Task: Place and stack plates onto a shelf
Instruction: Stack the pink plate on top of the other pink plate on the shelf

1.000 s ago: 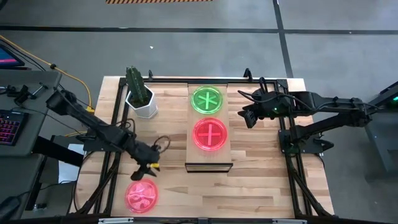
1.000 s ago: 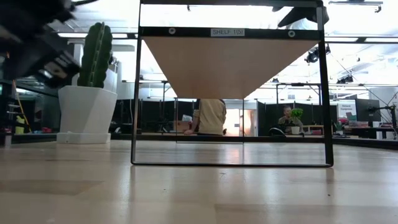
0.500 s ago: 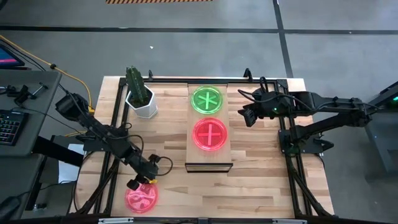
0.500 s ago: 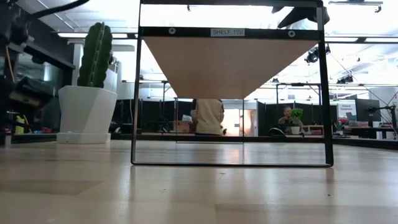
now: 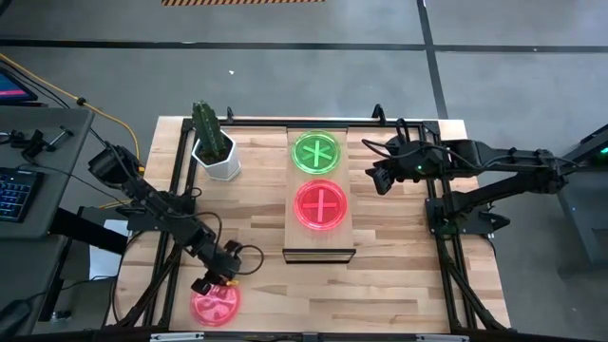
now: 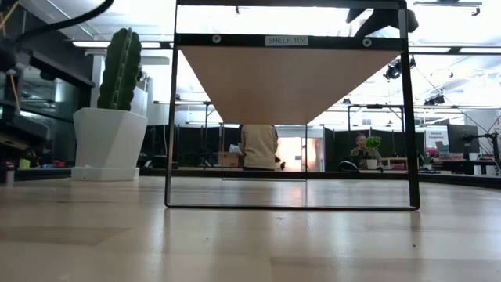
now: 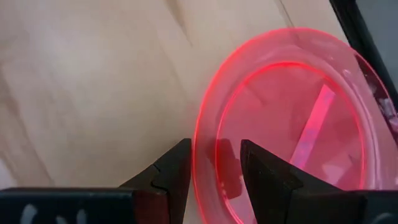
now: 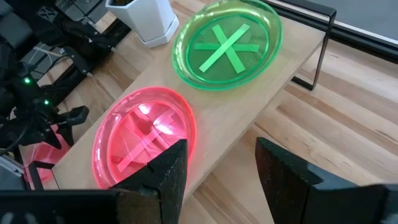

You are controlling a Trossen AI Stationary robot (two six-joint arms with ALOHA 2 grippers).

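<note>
A pink plate lies flat on the table near its near left corner. My left gripper is low over the plate's far rim and open. In the left wrist view one finger stands outside the plate's rim and one inside. A green plate and a second pink plate lie side by side on the shelf. My right gripper is open and empty, just right of the shelf; its wrist view looks down on both shelf plates. My left gripper's fingers stand on either side of the pink plate's far rim, one inside the plate and one outside, coming from above at a slant. Whether they touch the rim, I cannot tell. The plate lies flat on the table.
A white pot with a cactus stands at the far left of the table, left of the shelf. A dark frame runs along the table's edges. In the low view the shelf stands raised on its dark frame.
My left gripper has moved toward the table's near edge and down, onto the far rim of the pink plate on the table. The plate has stayed in place. My right arm has kept still.
</note>
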